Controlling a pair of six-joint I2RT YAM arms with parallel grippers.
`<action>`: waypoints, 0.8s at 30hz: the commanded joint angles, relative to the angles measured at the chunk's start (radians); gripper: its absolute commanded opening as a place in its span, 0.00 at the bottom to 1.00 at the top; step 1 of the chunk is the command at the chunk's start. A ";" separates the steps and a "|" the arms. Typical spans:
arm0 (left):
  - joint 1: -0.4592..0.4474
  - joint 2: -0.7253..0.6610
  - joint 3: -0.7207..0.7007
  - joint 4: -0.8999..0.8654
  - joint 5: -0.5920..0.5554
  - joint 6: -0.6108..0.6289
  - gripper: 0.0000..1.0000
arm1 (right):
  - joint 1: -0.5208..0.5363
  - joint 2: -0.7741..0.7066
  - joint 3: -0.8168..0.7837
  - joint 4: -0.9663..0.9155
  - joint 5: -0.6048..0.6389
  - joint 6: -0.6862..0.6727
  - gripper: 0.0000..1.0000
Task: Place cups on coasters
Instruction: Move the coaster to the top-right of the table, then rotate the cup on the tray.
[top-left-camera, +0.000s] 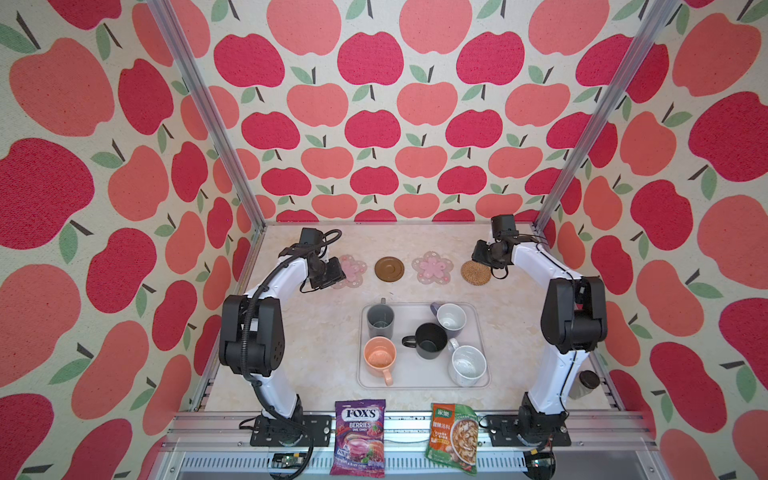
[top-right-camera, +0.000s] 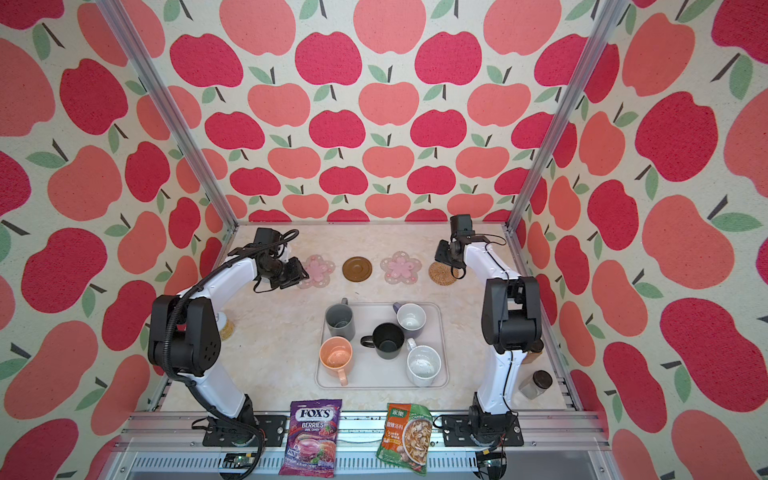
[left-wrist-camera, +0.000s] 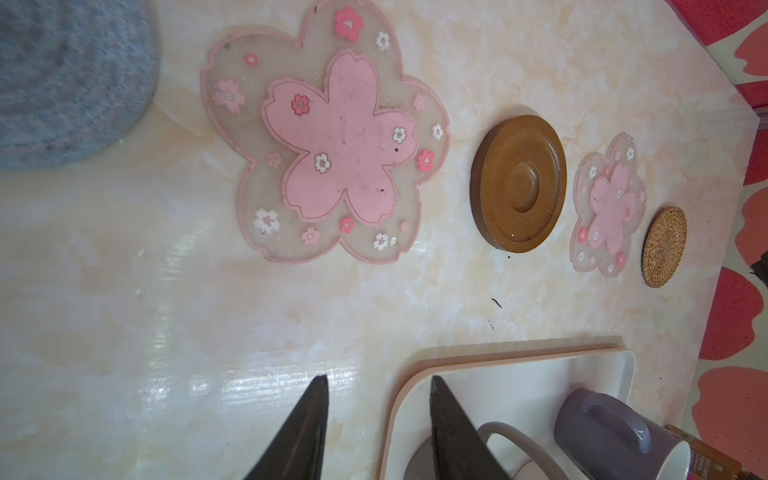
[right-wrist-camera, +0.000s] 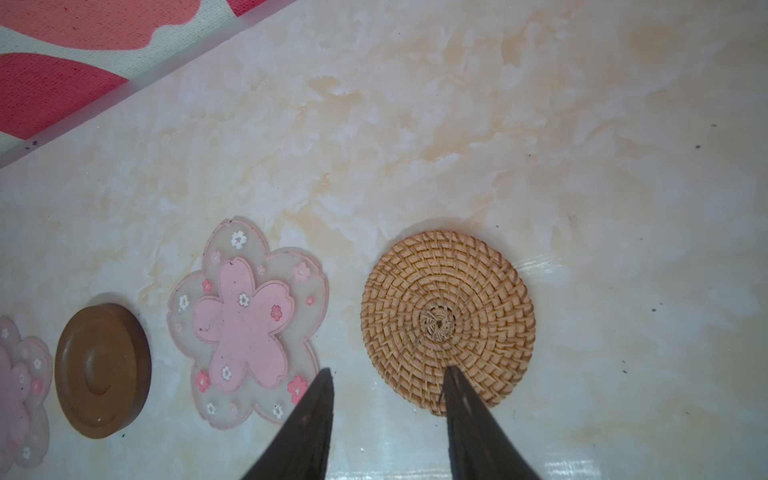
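Several cups stand on the pale tray (top-left-camera: 424, 384): grey (top-left-camera: 380, 321), lavender (top-left-camera: 451, 319), black (top-left-camera: 430, 340), peach (top-left-camera: 379, 356) and speckled white (top-left-camera: 468, 365). Behind the tray lies a row of coasters: a pink flower (top-left-camera: 354, 270), a brown disc (top-left-camera: 389, 269), a second pink flower (top-left-camera: 432, 267) and a rattan one (top-left-camera: 476, 272). A blue-grey coaster (left-wrist-camera: 70, 79) shows in the left wrist view. My left gripper (left-wrist-camera: 378, 380) hangs open and empty over the tray's far left corner. My right gripper (right-wrist-camera: 388, 370) is open above the rattan coaster's (right-wrist-camera: 449, 320) near edge, holding nothing.
Two snack bags, one purple (top-left-camera: 359, 436) and one green (top-left-camera: 453, 438), lie on the front rail. A dark-lidded jar (top-right-camera: 536, 384) stands near the right arm's base. A small woven item (top-right-camera: 226, 328) sits behind the left arm's elbow. Patterned walls close in the back and both sides.
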 joint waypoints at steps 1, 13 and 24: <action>0.005 -0.040 -0.004 -0.030 -0.037 0.012 0.43 | 0.008 -0.062 -0.043 -0.014 0.033 -0.038 0.47; 0.000 -0.126 -0.048 -0.066 -0.080 0.034 0.43 | 0.018 -0.243 -0.154 -0.059 0.064 -0.115 0.52; -0.062 -0.245 -0.136 -0.127 -0.176 0.075 0.44 | 0.075 -0.419 -0.280 -0.107 0.073 -0.179 0.55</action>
